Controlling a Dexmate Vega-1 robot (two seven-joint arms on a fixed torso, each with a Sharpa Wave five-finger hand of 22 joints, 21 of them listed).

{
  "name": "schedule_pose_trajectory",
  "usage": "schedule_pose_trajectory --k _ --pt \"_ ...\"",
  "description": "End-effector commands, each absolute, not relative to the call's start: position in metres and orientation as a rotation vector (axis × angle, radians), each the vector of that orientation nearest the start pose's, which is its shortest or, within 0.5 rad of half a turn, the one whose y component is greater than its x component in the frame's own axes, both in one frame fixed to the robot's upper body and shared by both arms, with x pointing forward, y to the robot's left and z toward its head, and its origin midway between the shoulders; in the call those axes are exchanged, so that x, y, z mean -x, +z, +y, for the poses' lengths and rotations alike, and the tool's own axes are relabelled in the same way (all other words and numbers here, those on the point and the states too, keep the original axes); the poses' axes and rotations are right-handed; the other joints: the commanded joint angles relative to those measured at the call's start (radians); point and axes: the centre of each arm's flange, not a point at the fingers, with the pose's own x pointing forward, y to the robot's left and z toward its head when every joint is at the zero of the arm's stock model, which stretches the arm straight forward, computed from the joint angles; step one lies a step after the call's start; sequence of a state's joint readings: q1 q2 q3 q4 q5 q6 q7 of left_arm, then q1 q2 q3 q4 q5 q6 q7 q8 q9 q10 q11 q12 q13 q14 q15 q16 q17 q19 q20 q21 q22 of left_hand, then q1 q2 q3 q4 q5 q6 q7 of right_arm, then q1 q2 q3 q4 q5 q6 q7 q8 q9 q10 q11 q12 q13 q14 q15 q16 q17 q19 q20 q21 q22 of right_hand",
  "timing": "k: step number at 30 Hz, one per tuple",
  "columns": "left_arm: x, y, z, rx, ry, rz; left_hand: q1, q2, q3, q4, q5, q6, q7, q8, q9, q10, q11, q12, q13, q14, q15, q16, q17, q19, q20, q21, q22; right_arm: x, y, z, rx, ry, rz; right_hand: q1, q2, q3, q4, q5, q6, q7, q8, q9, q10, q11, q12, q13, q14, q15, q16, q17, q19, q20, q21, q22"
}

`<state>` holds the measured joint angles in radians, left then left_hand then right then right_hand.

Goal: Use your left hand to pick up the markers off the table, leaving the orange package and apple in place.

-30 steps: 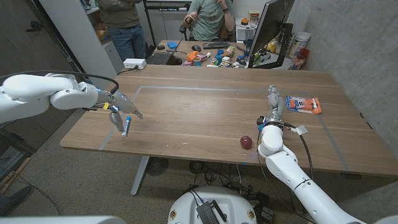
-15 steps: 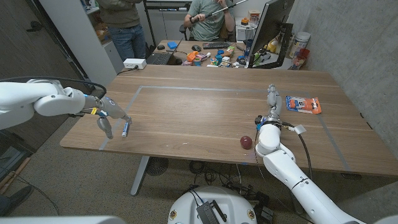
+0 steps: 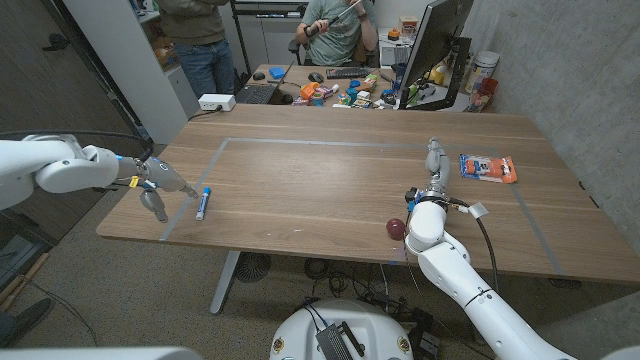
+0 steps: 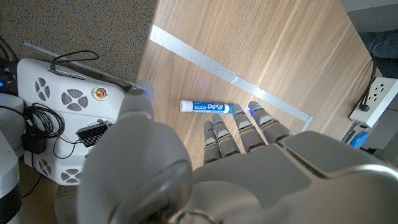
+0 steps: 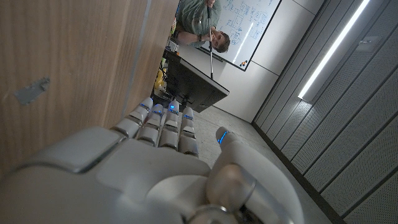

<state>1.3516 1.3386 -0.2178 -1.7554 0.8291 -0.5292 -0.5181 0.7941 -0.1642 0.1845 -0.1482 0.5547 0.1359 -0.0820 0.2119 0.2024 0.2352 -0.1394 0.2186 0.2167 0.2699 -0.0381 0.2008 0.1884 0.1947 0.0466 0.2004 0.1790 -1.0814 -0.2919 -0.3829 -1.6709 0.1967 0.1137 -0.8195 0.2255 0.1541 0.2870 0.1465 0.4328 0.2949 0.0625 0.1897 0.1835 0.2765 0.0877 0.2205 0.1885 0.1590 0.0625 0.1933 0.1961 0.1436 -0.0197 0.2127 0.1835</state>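
Lying at left of frame, marker [image 3: 202, 204] looks light, stiff, slick; pinch mid-barrel, left robot hand [image 3: 155, 186] released beside it

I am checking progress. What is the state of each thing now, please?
Blue-and-white marker: lying on the wooden table, not held.
Left hand: beside the marker, holding nothing.
Right hand: fingers straight, holding nothing.
Dark red apple: untouched.
Orange package: lying flat, untouched.

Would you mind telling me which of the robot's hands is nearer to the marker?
Left. The left hand hovers just beside the marker, not touching it, at the table's left end. The right hand stands far across the table, near the orange package.
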Motion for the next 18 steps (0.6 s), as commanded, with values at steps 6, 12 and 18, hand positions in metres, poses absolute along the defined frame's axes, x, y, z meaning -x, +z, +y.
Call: schedule_pose_trajectory --k 6,12,18 --pt "-0.518 0.024 0.46 -2.406 -0.381 -0.228 0.014 0.009 -0.008 -0.001 0.003 -0.004 -0.002 -0.001 0.005 0.0 -0.005 0.002 0.002 0.009 -0.043 0.006 0.006 0.014 0.004 0.01 0.005 -0.568 -0.077 -0.213 -0.098 -0.462 -0.587 -0.006 0.027 -0.004 0.002 0.006 -0.003 0.001 0.001 0.003 -0.003 0.005 0.001 0.003 -0.001 0.007 0.004 0.003 0.002 0.004 -0.003 0.005" --pt "-0.523 0.026 0.46 -2.43 -0.391 -0.241 0.018 0.011 -0.011 -0.001 0.002 -0.011 -0.001 -0.004 0.006 -0.005 -0.003 0.0 0.003 0.01 -0.043 0.006 0.006 0.016 0.008 0.01 0.005 -0.567 -0.074 -0.215 -0.106 -0.482 -0.59 -0.007 0.027 -0.005 0.001 0.006 -0.004 0.001 0.001 0.003 -0.005 0.006 0.0 0.003 -0.002 0.009 0.003 0.002 0.002 0.005 -0.003 0.005" --pt "-0.529 0.027 0.463 -2.429 -0.41 -0.275 0.02 0.01 -0.015 0.0 0.0 -0.01 -0.001 -0.003 0.006 -0.004 -0.004 0.001 0.003 0.014 -0.045 0.006 0.006 0.019 0.011 0.01 0.004 -0.567 -0.073 -0.213 -0.113 -0.498 -0.589 -0.008 0.027 -0.005 0.001 0.006 -0.004 0.001 0.001 0.003 -0.009 0.008 -0.001 0.003 -0.003 0.011 0.003 0.002 0.001 0.007 -0.003 0.005"
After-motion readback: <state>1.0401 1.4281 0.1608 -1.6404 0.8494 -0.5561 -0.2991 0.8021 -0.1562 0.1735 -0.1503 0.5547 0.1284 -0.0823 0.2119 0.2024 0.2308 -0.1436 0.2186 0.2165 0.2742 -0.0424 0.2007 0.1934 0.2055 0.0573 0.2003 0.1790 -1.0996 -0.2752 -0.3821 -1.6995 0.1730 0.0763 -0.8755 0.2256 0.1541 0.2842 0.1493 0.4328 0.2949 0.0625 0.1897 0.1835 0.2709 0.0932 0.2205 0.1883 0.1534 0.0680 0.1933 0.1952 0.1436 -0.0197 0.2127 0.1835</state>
